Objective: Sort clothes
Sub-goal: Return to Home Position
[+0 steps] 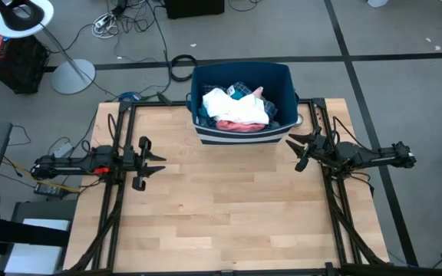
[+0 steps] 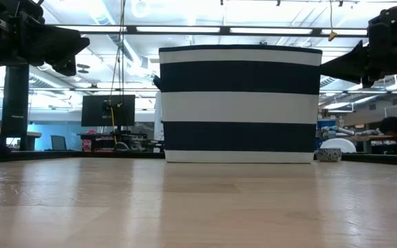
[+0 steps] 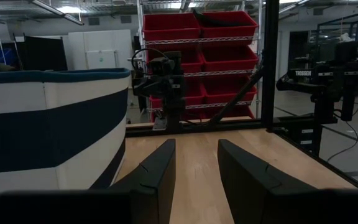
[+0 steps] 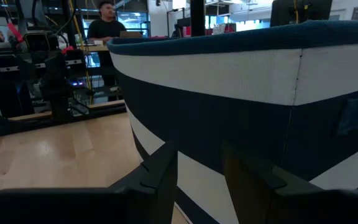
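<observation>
A dark blue bin with a white stripe (image 1: pixel 242 135) stands at the table's far middle; it also shows in the low view (image 2: pixel 240 103). In it lie clothes: a white garment (image 1: pixel 229 106), a salmon pink one (image 1: pixel 240 125), a blue-white plaid one (image 1: pixel 241 90) and a small teal piece (image 1: pixel 236 96). My left gripper (image 1: pixel 158 162) is open and empty over the table's left side, its fingers (image 3: pixel 157 174) pointing toward the right. My right gripper (image 1: pixel 298 151) is open and empty just right of the bin's near right corner (image 4: pixel 229 112), above the table.
Black frame rails (image 1: pixel 117 192) run along the table's left and right sides. The bare wooden tabletop (image 1: pixel 229 207) spreads between the arms and toward the near edge. A person (image 4: pixel 107 25) stands in the room beyond the table.
</observation>
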